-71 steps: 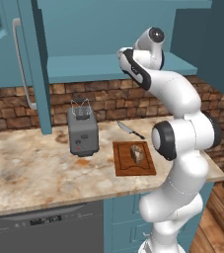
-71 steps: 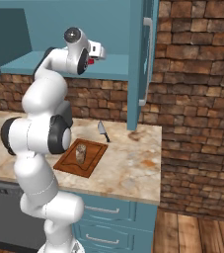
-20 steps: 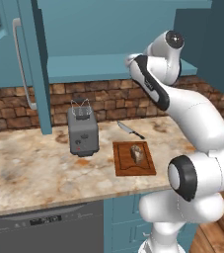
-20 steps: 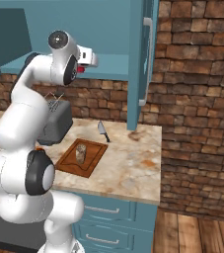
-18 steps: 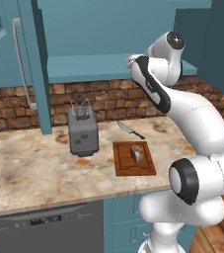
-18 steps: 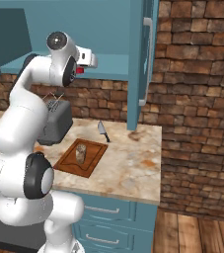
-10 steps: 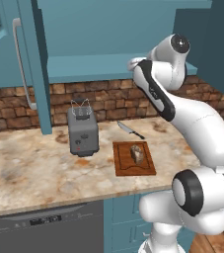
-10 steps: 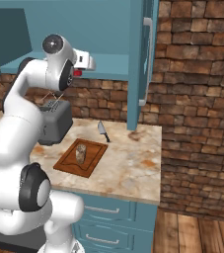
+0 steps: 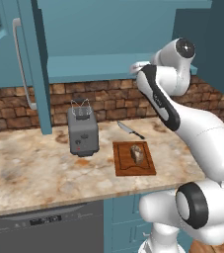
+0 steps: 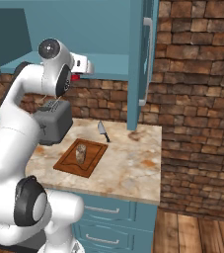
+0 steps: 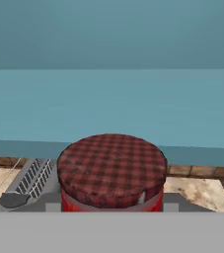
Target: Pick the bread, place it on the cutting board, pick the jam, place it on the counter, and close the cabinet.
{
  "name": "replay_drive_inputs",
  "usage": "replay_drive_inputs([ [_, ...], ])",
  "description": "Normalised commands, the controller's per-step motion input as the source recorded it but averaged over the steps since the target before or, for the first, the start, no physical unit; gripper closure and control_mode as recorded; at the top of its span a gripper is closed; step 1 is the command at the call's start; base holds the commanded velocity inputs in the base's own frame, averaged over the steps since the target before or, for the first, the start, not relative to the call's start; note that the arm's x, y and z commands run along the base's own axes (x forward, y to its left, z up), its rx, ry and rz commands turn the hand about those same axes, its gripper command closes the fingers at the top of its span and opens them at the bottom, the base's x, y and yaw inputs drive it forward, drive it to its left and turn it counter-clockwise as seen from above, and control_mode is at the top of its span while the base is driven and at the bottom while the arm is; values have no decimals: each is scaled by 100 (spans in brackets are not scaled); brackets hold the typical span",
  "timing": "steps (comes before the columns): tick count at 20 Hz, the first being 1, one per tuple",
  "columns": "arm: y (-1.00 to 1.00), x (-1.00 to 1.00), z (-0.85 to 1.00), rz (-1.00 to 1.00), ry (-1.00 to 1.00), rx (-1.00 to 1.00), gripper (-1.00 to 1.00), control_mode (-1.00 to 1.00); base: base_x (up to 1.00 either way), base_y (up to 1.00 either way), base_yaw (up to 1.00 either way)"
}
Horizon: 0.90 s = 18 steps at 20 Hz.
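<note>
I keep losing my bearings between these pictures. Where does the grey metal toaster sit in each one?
Left base view: the grey metal toaster stands left of centre on the counter.
Right base view: the toaster is at mid-left, partly behind the white arm.
Hand view: its slotted top is at lower left, beside the red jar with the checked lid.
Shared landmark: the teal cabinet shelf above it.

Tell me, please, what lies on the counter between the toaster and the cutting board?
Nothing: in the left base view, bare marbled counter separates the toaster from the cutting board. The knife lies behind the board, not between them.
</note>
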Motion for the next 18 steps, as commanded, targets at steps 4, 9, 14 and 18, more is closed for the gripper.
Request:
replay_drive_inputs([
  [4, -4, -30, -13, 0, 0, 0, 100, -100, 0, 0, 0],
  [9, -8, -33, -23, 0, 0, 0, 100, -100, 0, 0, 0],
  [14, -9, -32, -26, 0, 0, 0, 100, -100, 0, 0, 0],
  [18, -9, -24, -30, 0, 0, 0, 100, -100, 0, 0, 0],
])
